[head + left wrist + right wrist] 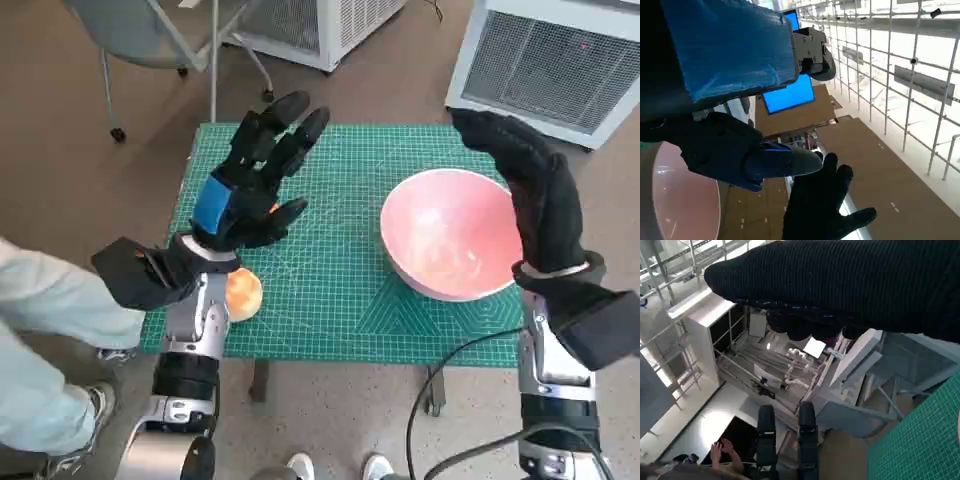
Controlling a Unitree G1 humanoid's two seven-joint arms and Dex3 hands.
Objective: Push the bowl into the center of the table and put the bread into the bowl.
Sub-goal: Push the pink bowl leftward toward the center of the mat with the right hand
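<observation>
My left hand (250, 185) and right hand (530, 190) both spread, empty, above bench (330, 290); bowl (450, 235) right, bread (243, 293) left.

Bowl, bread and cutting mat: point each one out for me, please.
Bowl (452, 245): head view, on the pink inside wall.
Bread (244, 293): head view, on the visible orange side beside the left wrist.
Cutting mat (335, 200): head view, on bare green surface between the left robot hand and the bowl.
</observation>
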